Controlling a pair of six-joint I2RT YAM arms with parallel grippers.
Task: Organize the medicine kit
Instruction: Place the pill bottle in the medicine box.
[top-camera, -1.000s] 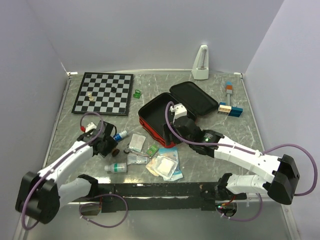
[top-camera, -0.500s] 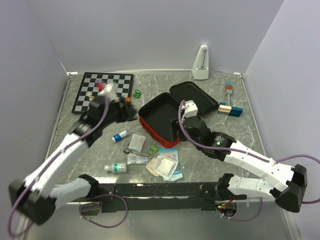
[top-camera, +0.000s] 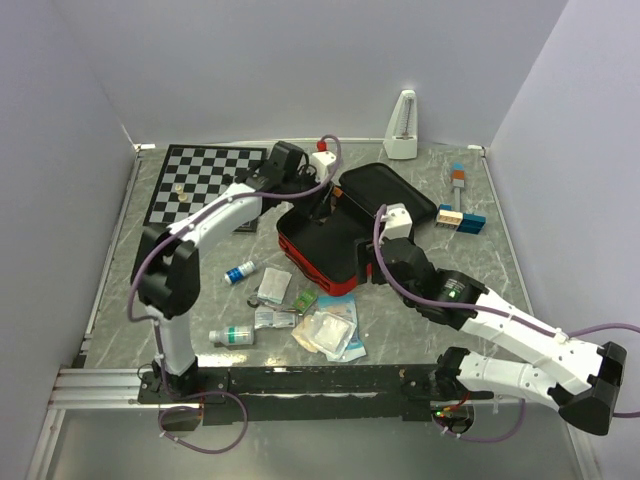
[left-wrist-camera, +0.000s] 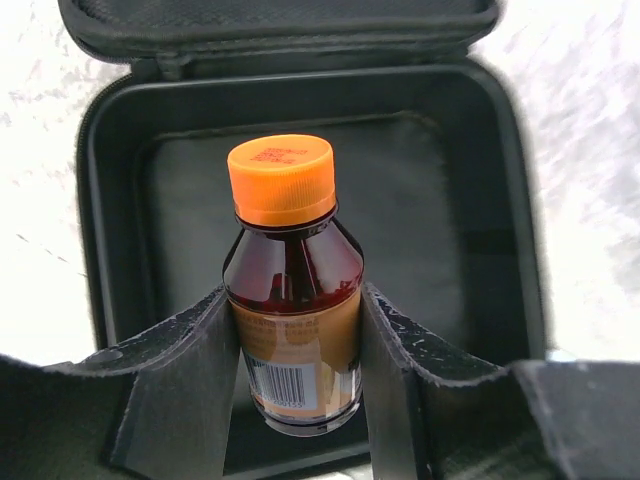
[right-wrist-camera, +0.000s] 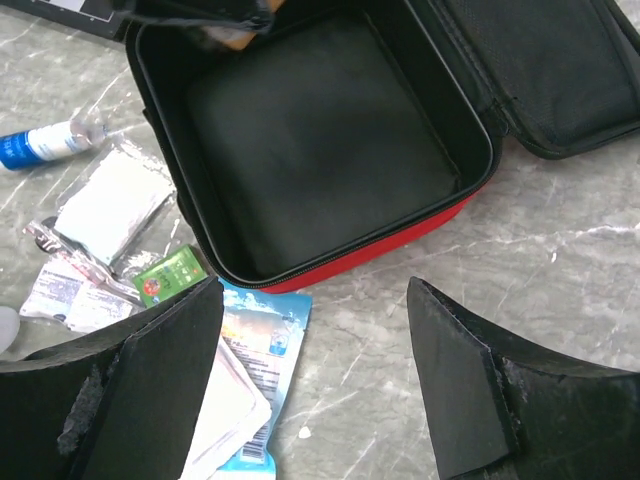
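The medicine kit (top-camera: 316, 277) is a red case lying open at mid-table, with its black-lined tray empty and its lid (top-camera: 392, 197) laid back to the right. My left gripper (top-camera: 324, 203) is shut on a brown medicine bottle (left-wrist-camera: 292, 300) with an orange cap. It holds the bottle above the kit's tray (left-wrist-camera: 450, 220). My right gripper (top-camera: 366, 263) is open and empty over the table, just in front of the kit's near red wall (right-wrist-camera: 400, 235). Its fingers (right-wrist-camera: 455, 390) are spread wide.
Loose supplies lie in front of the kit: a blue-and-white packet (right-wrist-camera: 265, 340), a green sachet (right-wrist-camera: 172, 275), a white gauze pack (right-wrist-camera: 110, 205), a small blue-labelled bottle (top-camera: 239, 271) and a clear bottle (top-camera: 232, 335). The chessboard (top-camera: 207, 185), a metronome (top-camera: 402, 127) and coloured blocks (top-camera: 460, 215) stand at the back.
My left arm swung from the left of the table, past the chessboard, to above the kit with the bottle. My right gripper rose a little and shifted slightly to the right.
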